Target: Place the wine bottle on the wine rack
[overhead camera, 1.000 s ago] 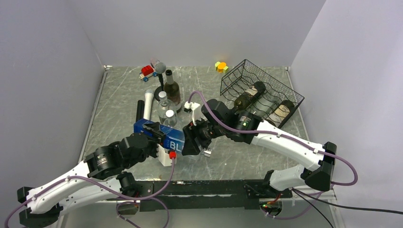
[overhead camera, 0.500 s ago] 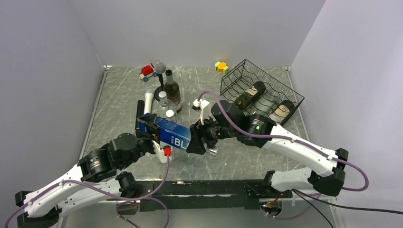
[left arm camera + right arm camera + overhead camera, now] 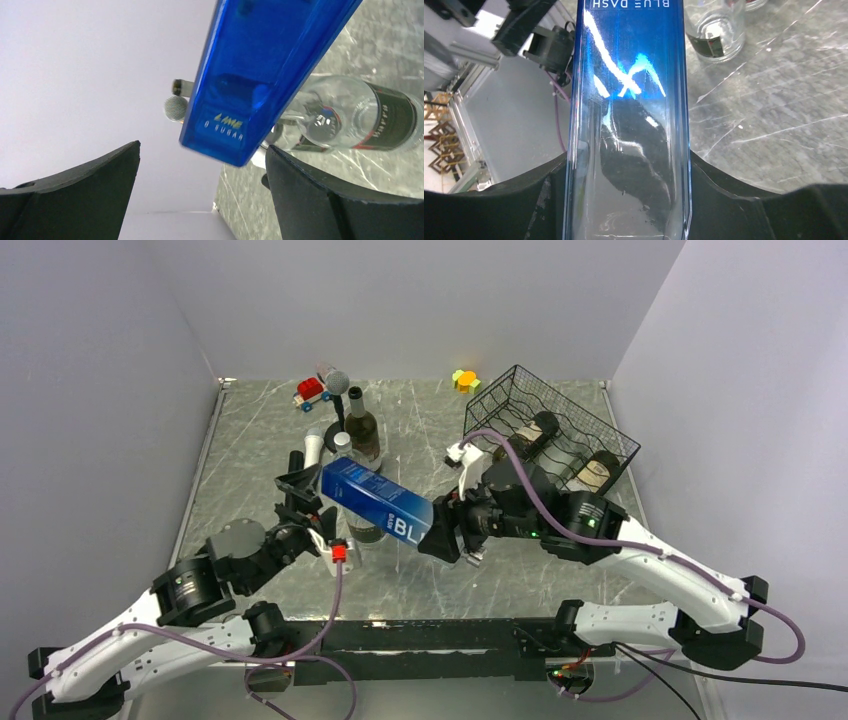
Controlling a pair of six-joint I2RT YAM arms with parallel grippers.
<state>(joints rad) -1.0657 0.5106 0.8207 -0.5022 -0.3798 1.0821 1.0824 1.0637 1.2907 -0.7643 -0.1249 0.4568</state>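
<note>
here, blue bottle [image 3: 629,100] reads "blue dash", "lime 0 sugar".

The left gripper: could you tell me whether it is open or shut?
Open. The left gripper has its fingers spread wide, not clamped on the blue bottle between them.

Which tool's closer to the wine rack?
Right. Right tool, holding the blue bottle, is just in front of the wine rack; left tool, open, is at the bottle's far end.
</note>
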